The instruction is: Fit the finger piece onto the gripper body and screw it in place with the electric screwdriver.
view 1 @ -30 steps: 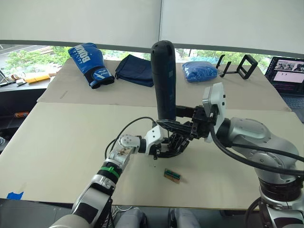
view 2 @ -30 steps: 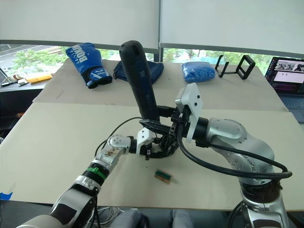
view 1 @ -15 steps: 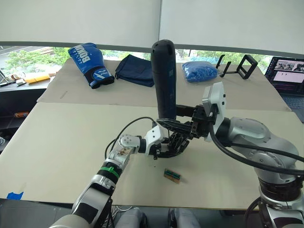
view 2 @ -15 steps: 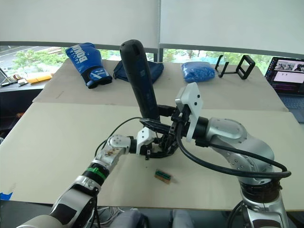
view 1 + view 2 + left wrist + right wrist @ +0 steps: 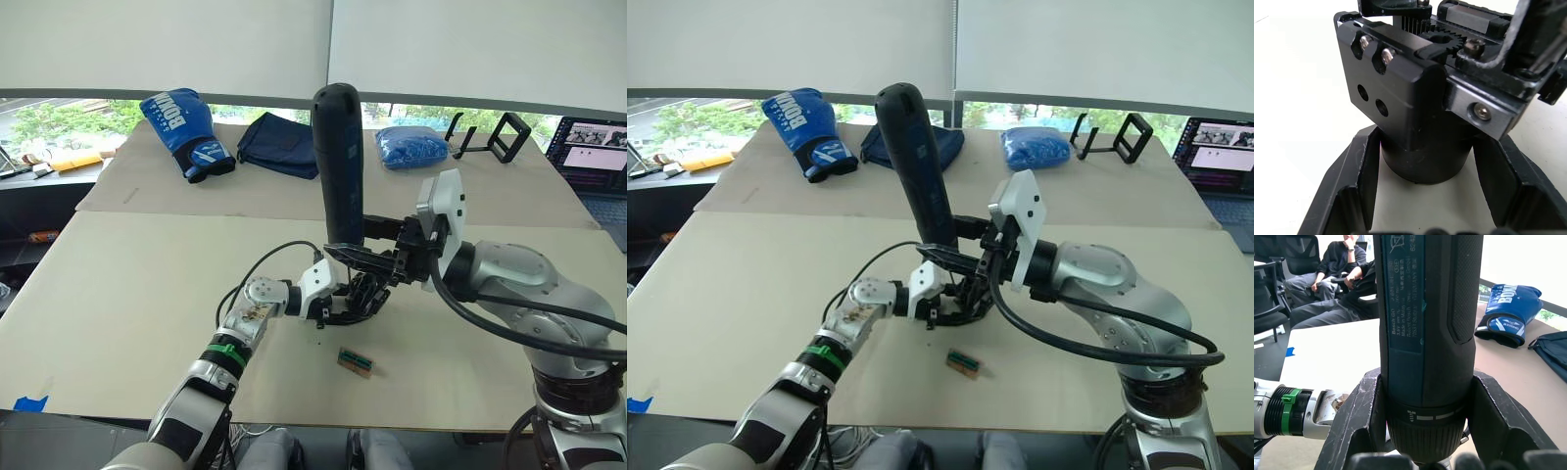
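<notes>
The gripper body [image 5: 1415,93], a chunky black block with silvery rails and screws, stands on the beige table [image 5: 127,294]. My left gripper [image 5: 353,300] is shut on its round base, one finger on each side. The electric screwdriver [image 5: 338,162] stands upright over the body, tip down, its bit showing below my right gripper's fingers. My right gripper [image 5: 345,251] is shut on it low on the dark handle [image 5: 1425,323]. Black parts crowd the top of the body [image 5: 362,289], and I cannot pick out the finger piece among them.
A small green-brown block [image 5: 355,361] lies just in front of the grippers. At the back are a blue boxing glove [image 5: 186,119], a dark cloth [image 5: 279,143], a blue bag [image 5: 411,147], black stands [image 5: 495,137] and a laptop [image 5: 593,147]. People sit nearby [image 5: 1337,269].
</notes>
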### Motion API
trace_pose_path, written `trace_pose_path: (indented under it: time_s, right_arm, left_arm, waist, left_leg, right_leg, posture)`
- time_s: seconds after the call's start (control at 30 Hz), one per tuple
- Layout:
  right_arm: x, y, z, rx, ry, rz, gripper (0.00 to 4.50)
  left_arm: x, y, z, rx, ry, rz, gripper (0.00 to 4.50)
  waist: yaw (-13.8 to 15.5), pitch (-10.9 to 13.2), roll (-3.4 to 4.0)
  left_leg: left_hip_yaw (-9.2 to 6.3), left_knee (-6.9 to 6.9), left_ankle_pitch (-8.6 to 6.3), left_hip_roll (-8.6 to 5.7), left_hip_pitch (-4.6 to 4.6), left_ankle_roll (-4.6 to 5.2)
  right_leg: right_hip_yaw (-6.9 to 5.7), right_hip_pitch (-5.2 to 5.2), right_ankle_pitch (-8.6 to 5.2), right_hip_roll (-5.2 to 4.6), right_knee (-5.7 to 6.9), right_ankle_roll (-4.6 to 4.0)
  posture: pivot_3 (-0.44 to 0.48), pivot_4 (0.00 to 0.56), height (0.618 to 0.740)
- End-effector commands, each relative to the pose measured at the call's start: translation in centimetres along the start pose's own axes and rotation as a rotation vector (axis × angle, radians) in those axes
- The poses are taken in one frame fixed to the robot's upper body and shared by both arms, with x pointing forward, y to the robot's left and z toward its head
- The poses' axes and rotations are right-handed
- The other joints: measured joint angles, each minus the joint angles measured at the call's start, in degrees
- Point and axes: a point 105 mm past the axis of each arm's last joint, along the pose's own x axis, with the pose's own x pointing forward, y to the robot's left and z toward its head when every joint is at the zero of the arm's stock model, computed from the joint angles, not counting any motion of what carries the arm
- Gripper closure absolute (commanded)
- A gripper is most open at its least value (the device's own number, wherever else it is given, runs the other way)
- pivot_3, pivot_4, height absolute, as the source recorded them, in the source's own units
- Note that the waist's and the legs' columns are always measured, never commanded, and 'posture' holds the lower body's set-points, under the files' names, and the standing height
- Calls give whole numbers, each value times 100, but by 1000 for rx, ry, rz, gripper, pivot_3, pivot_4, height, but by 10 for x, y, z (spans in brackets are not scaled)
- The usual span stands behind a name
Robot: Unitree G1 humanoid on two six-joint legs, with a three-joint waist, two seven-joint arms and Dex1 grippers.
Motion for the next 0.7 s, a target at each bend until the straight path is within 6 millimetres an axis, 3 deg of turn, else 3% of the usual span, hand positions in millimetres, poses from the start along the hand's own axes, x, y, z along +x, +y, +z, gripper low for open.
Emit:
trace_pose_path:
  time_s: [0.03,0.7]
  right_arm:
    - [-5,1,21,-79,-77,-3,2597]
    - [-3,3,15,-78,-69,1,2597]
  left_arm:
    - [2,-1,14,41,-46,-4,2214]
    - [3,-1,18,47,-52,-9,2214]
  waist:
    - [-1,0,0]
    - [-3,0,0]
  left_leg:
    - [0,0,0,0,0,0]
    - [0,0,0,0,0,0]
  right_leg:
    - [0,0,0,0,0,0]
    - [-1,0,0,1,0,0]
  posture:
    - [0,150,740]
    - [0,150,740]
